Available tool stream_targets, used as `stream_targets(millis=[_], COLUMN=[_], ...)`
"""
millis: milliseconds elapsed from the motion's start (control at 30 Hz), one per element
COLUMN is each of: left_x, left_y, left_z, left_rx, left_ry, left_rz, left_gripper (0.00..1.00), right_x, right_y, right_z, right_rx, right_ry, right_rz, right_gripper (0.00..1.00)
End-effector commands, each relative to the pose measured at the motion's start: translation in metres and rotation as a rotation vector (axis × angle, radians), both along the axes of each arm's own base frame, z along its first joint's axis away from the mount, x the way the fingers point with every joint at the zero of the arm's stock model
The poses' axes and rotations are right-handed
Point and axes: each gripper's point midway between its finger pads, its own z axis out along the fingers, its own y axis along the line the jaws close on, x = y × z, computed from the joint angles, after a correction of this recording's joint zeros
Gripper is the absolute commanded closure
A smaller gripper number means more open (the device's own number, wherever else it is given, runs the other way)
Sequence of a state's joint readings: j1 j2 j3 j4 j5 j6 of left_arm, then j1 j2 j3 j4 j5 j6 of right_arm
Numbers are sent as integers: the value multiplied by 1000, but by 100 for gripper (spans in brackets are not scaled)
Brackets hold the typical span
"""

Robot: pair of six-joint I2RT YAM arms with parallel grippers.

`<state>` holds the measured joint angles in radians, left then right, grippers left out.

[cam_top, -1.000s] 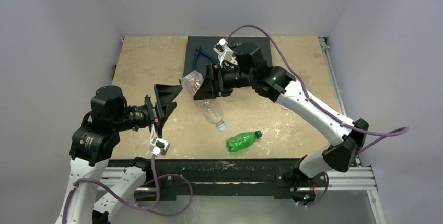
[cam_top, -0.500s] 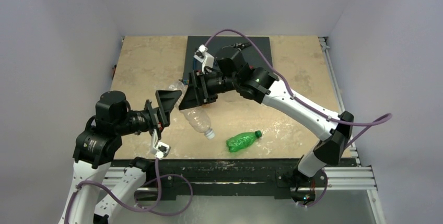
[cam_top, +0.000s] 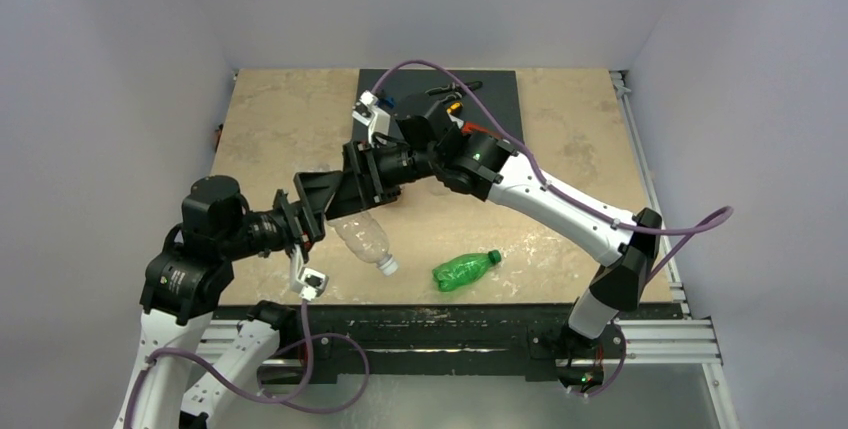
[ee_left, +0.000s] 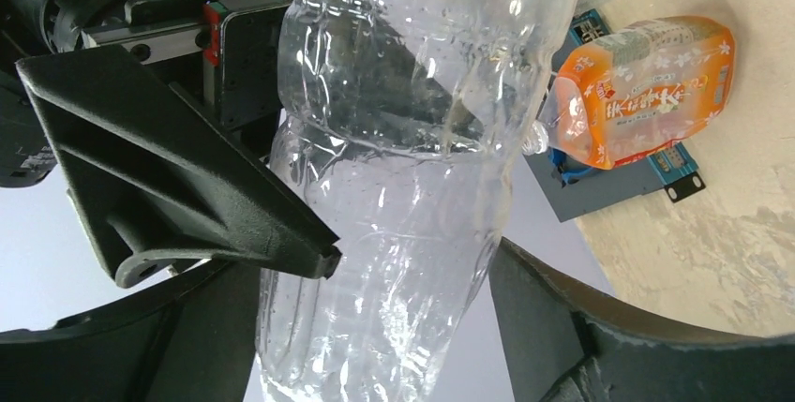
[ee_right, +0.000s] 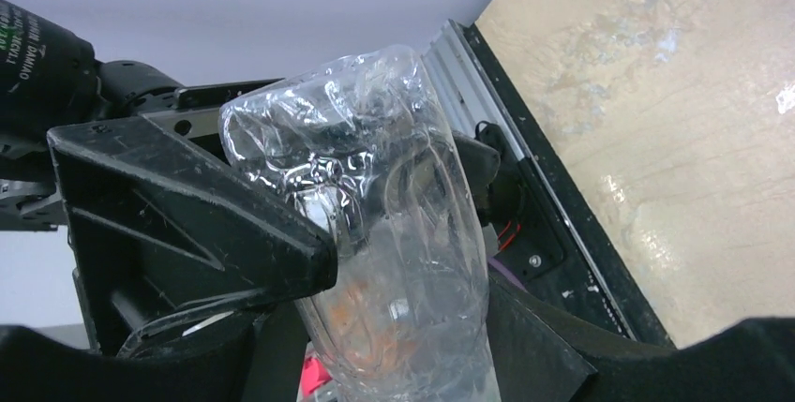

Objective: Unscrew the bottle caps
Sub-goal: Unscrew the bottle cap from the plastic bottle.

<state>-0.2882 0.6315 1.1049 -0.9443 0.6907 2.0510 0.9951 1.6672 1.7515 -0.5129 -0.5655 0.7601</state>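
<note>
1. Right claw (ee_right: 394, 327) is clamped on the clear bottle (cam_top: 362, 237), aloft over the counter (cam_top: 280, 119), just left of the green bottle (cam_top: 462, 270).
2. Left claw (ee_left: 375, 327) straddles its body; we cannot tell whether it grips.
3. We judge it light, thin and crushable: squeeze gently, then twist the cap (cam_top: 388, 267).

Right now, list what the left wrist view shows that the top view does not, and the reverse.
Only the left wrist view: the orange-label bottle, lying on its side in the background; from above, the right arm hides most of that spot. Only the top view: the green bottle, lying on its side, and the white cap of the clear bottle. Both: the clear bottle, clamped by the right gripper, with the left gripper fingers either side of it.
</note>
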Motion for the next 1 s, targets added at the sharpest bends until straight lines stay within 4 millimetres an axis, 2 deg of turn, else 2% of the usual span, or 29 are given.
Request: stream_targets(millis=[0, 67, 133, 200, 267, 300, 367, 500, 600, 700, 800, 967], left_x=[-3, -4, -3, -4, -4, -4, -1, 8, 21, 33, 34, 30], left_y=[-1, -1, -1, -1, 0, 1, 2, 6, 10, 8, 2, -6], left_z=[4, 7, 9, 11, 13, 14, 18, 38, 57, 58, 58, 70], left_rx=[8, 2, -9, -18, -24, -33, -65, -297, -549, -730, -863, -1044], left_ry=[-24, -27, -26, -27, -28, -28, -18, 145, 363, 592, 731, 851], left_rz=[-20, -19, -13, -9, -3, 4, 29, 146, 268, 368, 381, 337], left_gripper=[25, 39, 45, 46, 46, 46, 46, 47, 51, 59, 64, 64], right_x=[-5, -5, -5, -3, 5, 10, 23, 55, 64, 60, 51, 44], right_y=[4, 3, 2, 1, -2, -5, -12, -37, -64, -84, -100, -117], right_z=[32, 31, 31, 31, 33, 34, 46, 84, 125, 160, 193, 216], right_rx=[85, 80, 75, 63, 42, 29, 15, -10, 34, 130, 241, 328], right_ry=[-33, -36, -45, -68, -111, -144, -212, -384, -514, -608, -684, -729], right_rz=[24, 25, 29, 25, -9, -32, -88, -252, -357, -410, -436, -476], right_gripper=[33, 30, 25, 18, 5, 2, 1, 1, 1, 1, 1, 1])
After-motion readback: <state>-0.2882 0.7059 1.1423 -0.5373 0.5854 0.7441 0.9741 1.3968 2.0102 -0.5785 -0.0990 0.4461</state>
